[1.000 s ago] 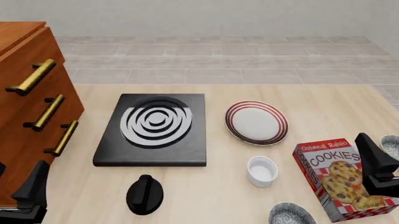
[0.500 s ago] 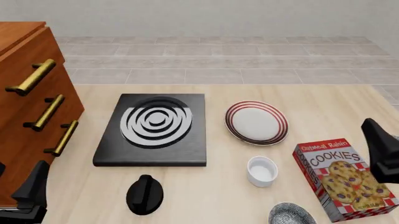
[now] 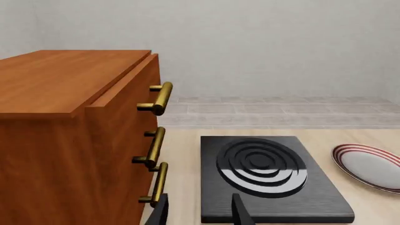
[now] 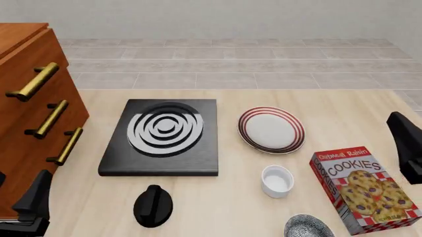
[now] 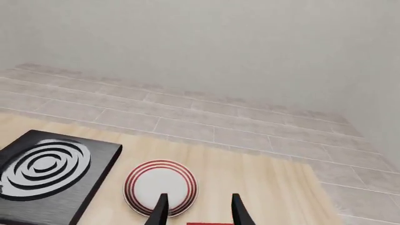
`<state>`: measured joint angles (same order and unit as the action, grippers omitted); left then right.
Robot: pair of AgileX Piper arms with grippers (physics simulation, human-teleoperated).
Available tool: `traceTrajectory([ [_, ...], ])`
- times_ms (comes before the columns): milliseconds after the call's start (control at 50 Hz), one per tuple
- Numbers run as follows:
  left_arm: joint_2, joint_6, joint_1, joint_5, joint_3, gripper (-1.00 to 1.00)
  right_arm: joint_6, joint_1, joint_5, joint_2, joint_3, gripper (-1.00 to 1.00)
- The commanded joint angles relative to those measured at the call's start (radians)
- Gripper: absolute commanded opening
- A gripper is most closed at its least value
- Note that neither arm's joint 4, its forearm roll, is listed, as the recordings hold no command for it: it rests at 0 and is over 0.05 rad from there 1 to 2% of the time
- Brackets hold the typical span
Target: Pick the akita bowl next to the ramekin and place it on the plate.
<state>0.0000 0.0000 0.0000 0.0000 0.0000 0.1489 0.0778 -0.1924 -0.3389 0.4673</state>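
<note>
Broadly, the desk [image 4: 329,106] carries the plate [image 4: 271,129], then the ramekin [image 4: 277,180], with the akita bowl [image 4: 309,227] just beside it (at the near edge). Right claw [image 5: 196,209], fingers apart, hangs well above, right of the bowl.

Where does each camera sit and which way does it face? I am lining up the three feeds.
Front view: fixed above the arms' side, looking forward and down at the table; left gripper and right gripper show at the edges.
Left wrist view: behind the left gripper, facing the drawer cabinet and stove.
Right wrist view: behind the right gripper, facing the plate.
All three share plate and stove.
</note>
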Motion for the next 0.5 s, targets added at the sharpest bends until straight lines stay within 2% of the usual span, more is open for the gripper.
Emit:
traceTrajectory([
  [20,0.000,0.000,0.000,0.000,0.000,1.00,-0.002,0.025,-0.056,-0.007,0.063,1.00],
  [340,0.000,0.000,0.000,0.000,0.000,1.00,0.014,0.037,-0.138,0.002,0.140,1.00],
  [500,0.000,0.000,0.000,0.000,0.000,1.00,-0.036,0.078,-0.183,-0.021,0.180,1.00],
])
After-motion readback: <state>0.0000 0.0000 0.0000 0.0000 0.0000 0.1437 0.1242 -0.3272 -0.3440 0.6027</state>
